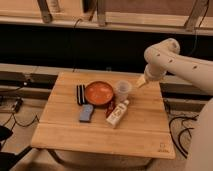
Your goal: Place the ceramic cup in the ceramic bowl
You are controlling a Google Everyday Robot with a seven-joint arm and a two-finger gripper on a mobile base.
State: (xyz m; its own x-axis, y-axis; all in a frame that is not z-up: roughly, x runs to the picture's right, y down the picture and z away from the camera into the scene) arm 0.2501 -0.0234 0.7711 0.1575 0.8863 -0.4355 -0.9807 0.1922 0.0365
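Observation:
The ceramic cup [122,89] is a small whitish-grey round cup standing upright on the wooden table [140,131], just right of the ceramic bowl. The ceramic bowl [99,93] is round, shallow and orange-red, with nothing in it. The gripper [141,82] hangs at the end of the white arm [170,60], to the right of the cup and slightly above the table's far edge, a short gap from the cup. It holds nothing that I can see.
A white bottle with a red label [118,113] lies in front of the cup. A blue-grey sponge [86,113] lies in front of the bowl. A dark striped object [80,94] lies left of the bowl. Cables run on the floor on both sides.

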